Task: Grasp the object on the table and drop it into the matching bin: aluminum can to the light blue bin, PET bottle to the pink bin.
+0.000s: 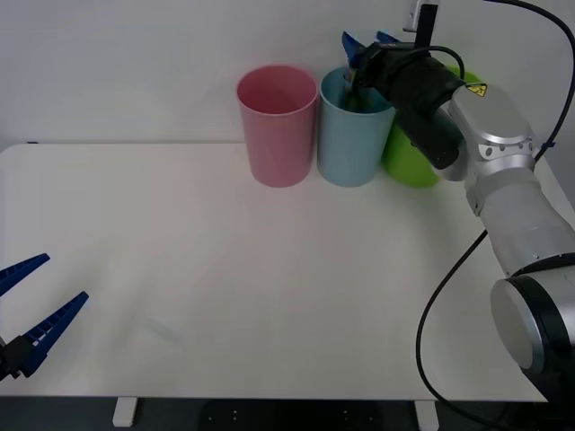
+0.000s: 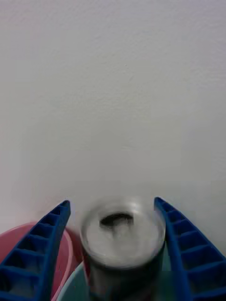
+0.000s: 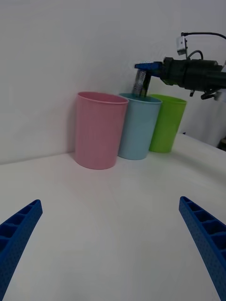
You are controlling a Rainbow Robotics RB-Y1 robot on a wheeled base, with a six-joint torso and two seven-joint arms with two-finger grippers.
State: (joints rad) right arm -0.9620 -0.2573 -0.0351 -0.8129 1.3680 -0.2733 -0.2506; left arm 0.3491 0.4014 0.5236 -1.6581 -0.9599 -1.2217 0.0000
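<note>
The aluminum can, dark with a silver top, stands blurred between the spread blue fingers of my right gripper, with a gap showing on one side. In the left wrist view the can hangs upright just under my right gripper, its lower end at the rim of the light blue bin. In the front view my right gripper is open over the light blue bin, which stands beside the pink bin. My left gripper is open and idle over the table, near its front left edge.
A lime green bin stands right of the light blue one, partly behind my right arm. The three bins line the table's far edge against a white wall. A black cable runs along the right arm.
</note>
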